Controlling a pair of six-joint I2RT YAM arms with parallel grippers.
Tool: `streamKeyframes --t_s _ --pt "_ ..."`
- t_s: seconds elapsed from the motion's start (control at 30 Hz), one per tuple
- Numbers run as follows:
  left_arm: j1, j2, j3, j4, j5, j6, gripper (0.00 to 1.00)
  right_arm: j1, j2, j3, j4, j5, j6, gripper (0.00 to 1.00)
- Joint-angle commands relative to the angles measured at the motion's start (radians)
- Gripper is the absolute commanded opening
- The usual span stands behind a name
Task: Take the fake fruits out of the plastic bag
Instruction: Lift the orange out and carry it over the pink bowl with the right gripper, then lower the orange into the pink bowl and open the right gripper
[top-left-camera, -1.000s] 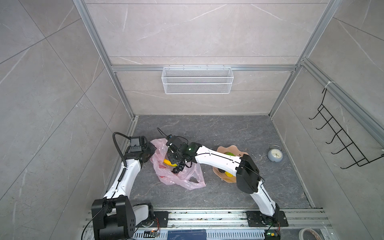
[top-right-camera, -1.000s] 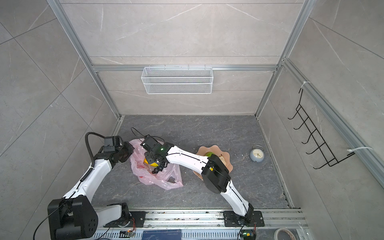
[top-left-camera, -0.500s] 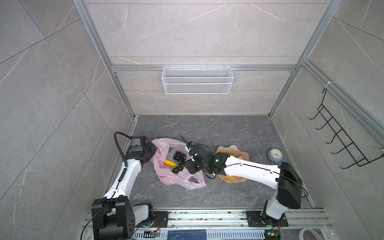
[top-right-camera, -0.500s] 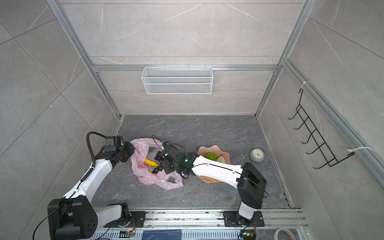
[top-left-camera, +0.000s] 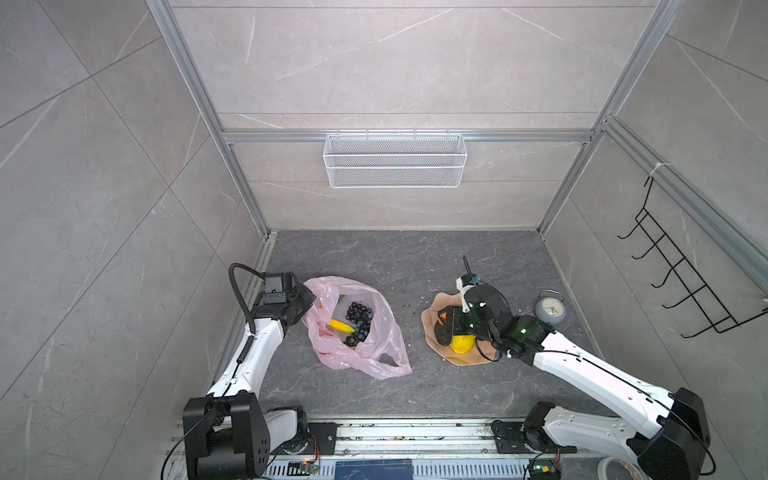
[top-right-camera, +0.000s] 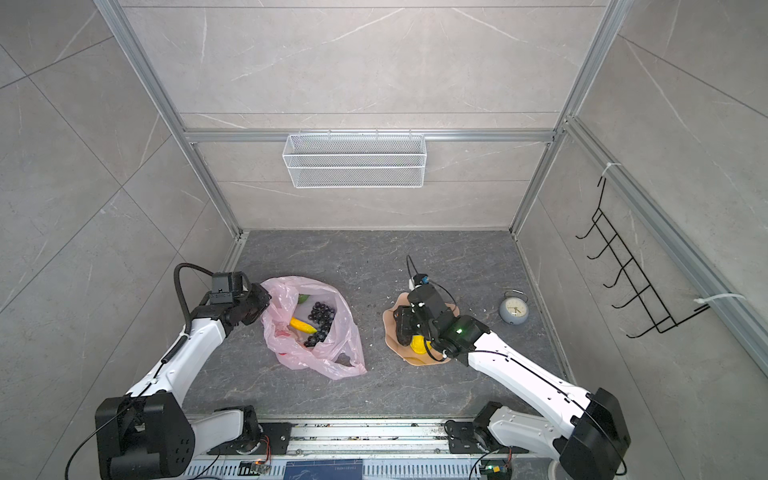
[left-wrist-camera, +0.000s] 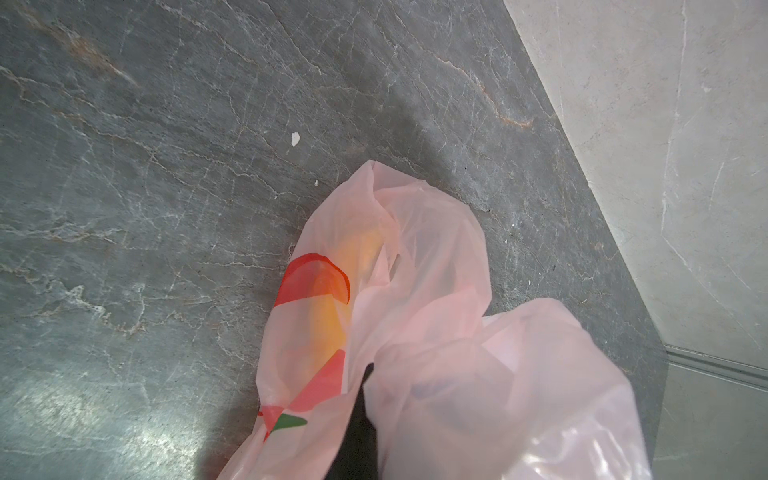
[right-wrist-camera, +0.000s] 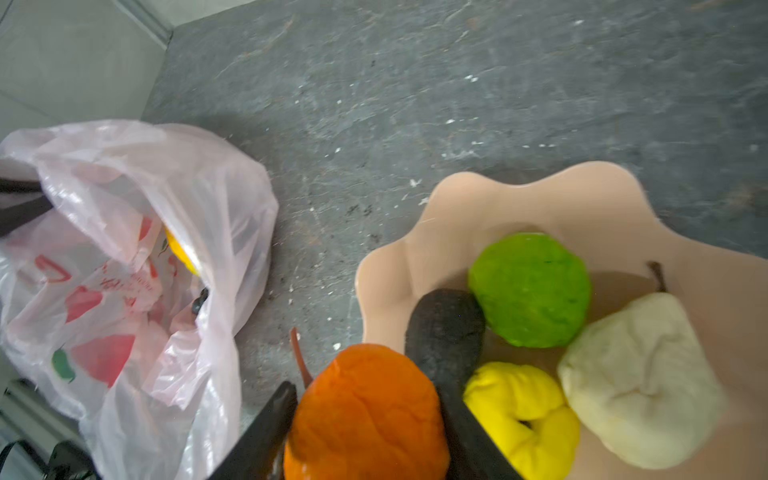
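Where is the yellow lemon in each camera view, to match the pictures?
In a top view: the yellow lemon lies on the peach plate's near side.
In a top view: the yellow lemon in the same place.
Left wrist: not in it.
Right wrist: between the dark avocado piece and the beige pear.
Shared landmark: the plastic bag, in every view.

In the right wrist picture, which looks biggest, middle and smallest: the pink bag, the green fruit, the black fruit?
Largest to smallest: pink bag, green fruit, black fruit, which is partly hidden.
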Motion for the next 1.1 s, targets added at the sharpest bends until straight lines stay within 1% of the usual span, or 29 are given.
streamKeyframes --t_s 0.0,0.17,0.27,0.33,0.57,0.83,1.07 --pt "-0.005 -0.011 -0.004 0.024 0.001 0.018 0.0 -0.101 0.005 -0.016 -0.004 -0.045 0.007 0.52" --pt "-0.007 -0.024 -0.009 0.019 0.003 0.019 0.0 -0.301 0.084 -0.024 0.101 -0.195 0.028 0.5" --pt "-0.006 -0.033 -0.013 0.015 0.003 0.02 0.0 -0.369 0.132 -0.032 0.159 -0.236 0.051 0.5" --pt "-0.006 -0.035 -0.015 0.015 0.003 0.021 0.0 -0.396 0.161 -0.039 0.192 -0.243 0.06 0.5" --pt "-0.006 -0.03 -0.017 0.019 0.006 0.02 0.0 -0.449 0.23 -0.097 0.298 -0.24 0.114 0.49" --pt "-0.006 -0.03 -0.016 0.02 0.008 0.019 0.0 -0.451 0.297 -0.123 0.387 -0.224 0.155 0.5" --pt "-0.007 -0.036 -0.012 0.012 0.003 0.024 0.0 -0.451 0.326 -0.146 0.404 -0.208 0.171 0.54"
